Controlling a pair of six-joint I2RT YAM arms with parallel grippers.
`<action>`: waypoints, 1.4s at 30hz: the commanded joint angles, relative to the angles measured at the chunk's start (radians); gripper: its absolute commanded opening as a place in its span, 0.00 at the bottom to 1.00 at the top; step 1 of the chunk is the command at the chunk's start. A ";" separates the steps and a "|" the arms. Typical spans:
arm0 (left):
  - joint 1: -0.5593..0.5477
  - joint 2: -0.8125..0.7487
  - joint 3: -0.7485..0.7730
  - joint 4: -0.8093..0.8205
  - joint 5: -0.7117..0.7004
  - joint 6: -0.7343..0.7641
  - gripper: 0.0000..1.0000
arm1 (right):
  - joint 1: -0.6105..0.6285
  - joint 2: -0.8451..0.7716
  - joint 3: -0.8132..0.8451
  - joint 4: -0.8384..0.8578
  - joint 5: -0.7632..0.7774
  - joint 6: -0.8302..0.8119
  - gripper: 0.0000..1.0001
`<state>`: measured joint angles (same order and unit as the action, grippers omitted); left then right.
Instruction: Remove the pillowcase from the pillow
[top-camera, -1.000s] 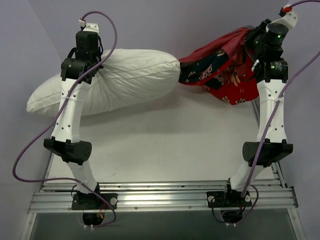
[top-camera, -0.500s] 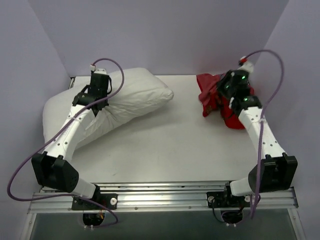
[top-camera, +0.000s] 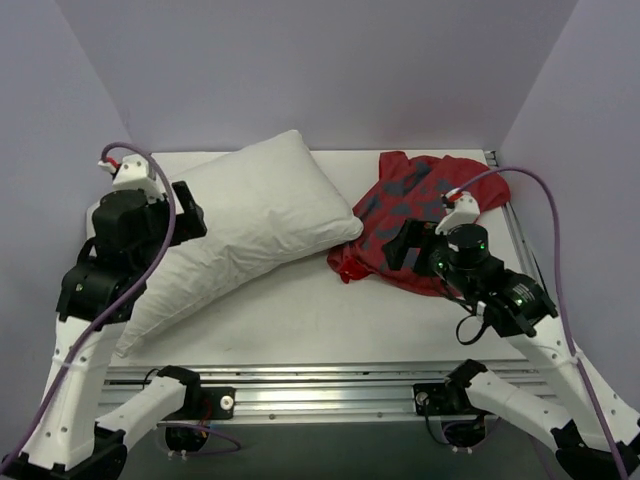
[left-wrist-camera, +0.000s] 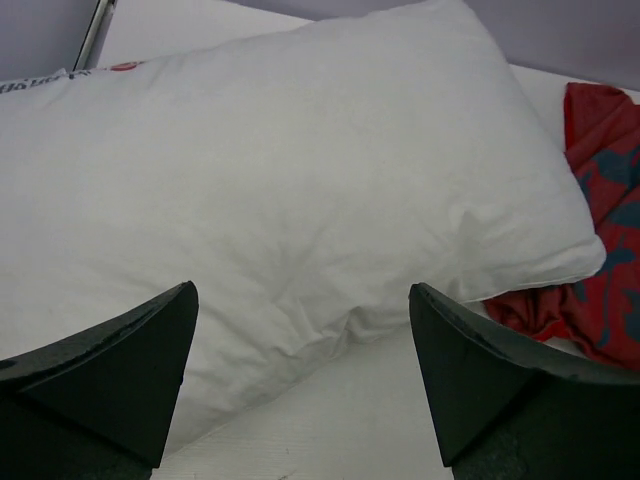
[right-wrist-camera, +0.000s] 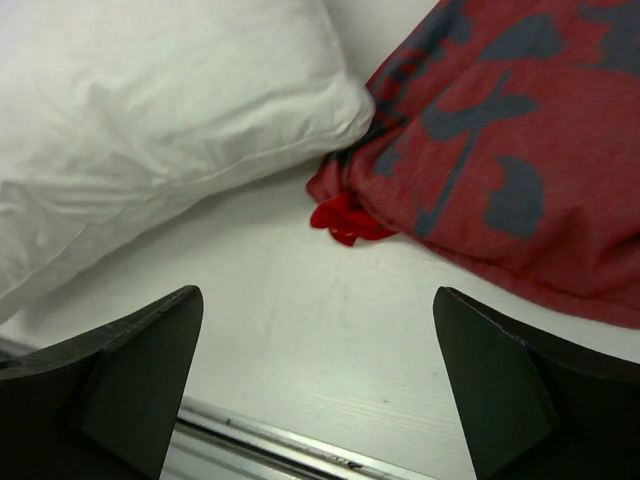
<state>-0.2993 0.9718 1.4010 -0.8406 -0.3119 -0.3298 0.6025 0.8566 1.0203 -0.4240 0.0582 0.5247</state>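
Observation:
The bare white pillow (top-camera: 250, 215) lies slantwise on the left half of the table. Its right corner meets the edge of the red pillowcase (top-camera: 425, 200), which lies rumpled and separate at the back right. My left gripper (top-camera: 188, 212) hovers open over the pillow's left part, holding nothing. In the left wrist view the gripper (left-wrist-camera: 301, 290) frames the pillow (left-wrist-camera: 300, 170), with the pillowcase (left-wrist-camera: 605, 290) at the right edge. My right gripper (top-camera: 400, 248) is open above the pillowcase's near edge. In the right wrist view it (right-wrist-camera: 318, 292) is empty over bare table, with the pillow (right-wrist-camera: 150, 110) and pillowcase (right-wrist-camera: 520, 150) beyond.
The white table (top-camera: 330, 320) is bounded by purple walls at the back and both sides. A metal rail (top-camera: 330, 385) runs along the near edge, and the rail (right-wrist-camera: 270, 440) also shows just below the right fingers.
Both grippers have opened and let go, the left of the pillow and the right of the pillowcase. Both arms have drawn back toward the near edge. Pillow and pillowcase now rest on the table.

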 joint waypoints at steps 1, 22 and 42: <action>0.005 -0.045 0.065 -0.106 0.068 -0.009 0.94 | -0.006 0.010 0.112 -0.153 0.256 -0.072 0.96; 0.003 -0.579 0.030 -0.169 -0.223 0.041 0.94 | 0.008 -0.554 0.181 -0.142 0.819 -0.311 1.00; 0.003 -0.625 -0.074 -0.161 -0.268 0.026 0.94 | 0.082 -0.648 0.152 -0.185 0.851 -0.287 1.00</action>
<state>-0.2993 0.3195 1.3220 -1.0424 -0.5583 -0.2893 0.6704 0.2115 1.1854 -0.6132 0.8848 0.2340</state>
